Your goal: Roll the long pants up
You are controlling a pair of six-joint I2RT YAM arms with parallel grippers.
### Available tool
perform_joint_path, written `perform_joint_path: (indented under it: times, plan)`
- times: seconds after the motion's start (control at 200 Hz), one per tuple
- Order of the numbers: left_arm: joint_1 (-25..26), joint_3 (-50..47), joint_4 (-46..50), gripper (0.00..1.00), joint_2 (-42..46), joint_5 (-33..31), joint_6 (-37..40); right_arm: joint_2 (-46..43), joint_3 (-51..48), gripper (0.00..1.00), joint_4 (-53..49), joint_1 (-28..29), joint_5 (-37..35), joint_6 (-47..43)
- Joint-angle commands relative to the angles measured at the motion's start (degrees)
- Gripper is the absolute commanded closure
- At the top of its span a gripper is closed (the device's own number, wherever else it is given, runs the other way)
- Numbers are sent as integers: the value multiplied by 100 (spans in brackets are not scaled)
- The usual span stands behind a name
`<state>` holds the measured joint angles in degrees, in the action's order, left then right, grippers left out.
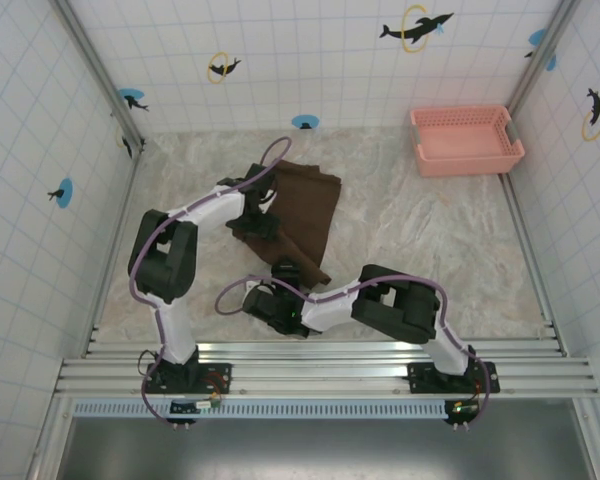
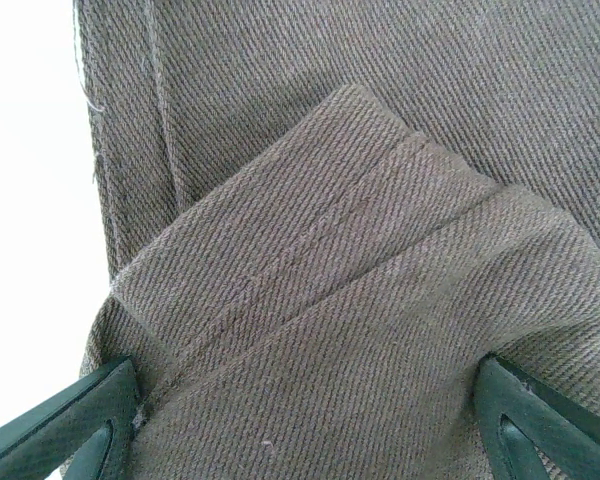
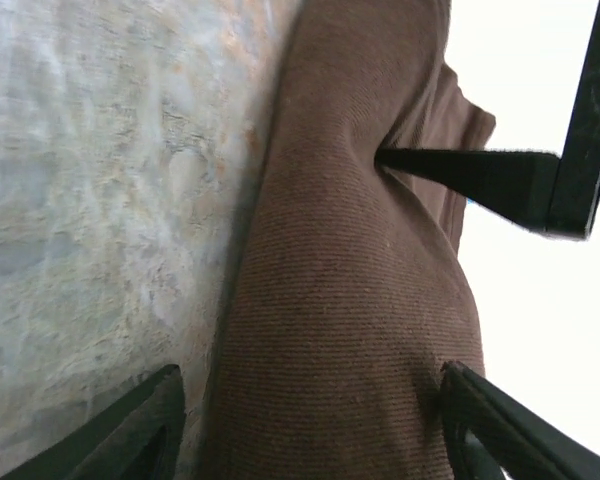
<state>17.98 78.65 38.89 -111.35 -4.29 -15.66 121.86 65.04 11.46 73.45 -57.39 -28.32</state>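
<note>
The long pants [image 1: 310, 200] lie dark brown and folded on the marble table, with a thick rolled end near the arms. My left gripper [image 1: 258, 222] is at their left edge. In the left wrist view the left gripper [image 2: 305, 435] stands wide open, and a doubled fold of the pants [image 2: 330, 300] fills the gap and touches both fingers [image 2: 70, 430]. My right gripper [image 1: 285, 272] is at the near end. Seen from the right wrist, the right gripper [image 3: 310, 430] straddles the rolled cloth [image 3: 350, 300]. Its right finger [image 3: 500, 420] touches the roll; the left one stands just off it.
A pink mesh basket [image 1: 467, 140] sits at the far right corner. Tiled walls with metal posts close in the table [image 1: 430, 250]. A black finger of the other arm [image 3: 480, 170] presses into the cloth ahead of my right gripper. Bare marble lies to the right of the pants.
</note>
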Motion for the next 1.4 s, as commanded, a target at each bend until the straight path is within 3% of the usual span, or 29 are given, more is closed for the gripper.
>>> perform_joint_path:
  times: [0.0,0.19,0.25,0.38,0.625,0.8,0.926,1.176,1.391]
  plan:
    - [-101,-199,408,12,91,-3,168,373,-241,39,-100,-119,138,-131]
    - [-107,-263,462,12,216,28,263,194,-138,57,-285,-269,500,-195]
    - [-114,-262,509,12,262,8,283,7,-81,66,-565,-310,810,-206]
    - [-128,-190,647,9,619,-58,356,-577,-11,73,-1256,-359,1586,-123]
    - [-273,526,1303,6,1483,-313,797,-1204,1360,75,-4196,-923,4585,560]
    - [-366,411,1375,5,1896,-397,1046,-1112,2194,75,-5162,-1437,6597,1017]
    - [-468,133,1345,5,2060,-339,1014,-1095,2158,76,-4906,-1842,7780,1471]
    - [-488,-373,1183,5,2186,-29,907,-798,1562,76,-2907,-2854,10097,3118]
    - [-485,-456,1236,5,2205,5,937,-199,2014,75,-2396,-3113,11346,4499]
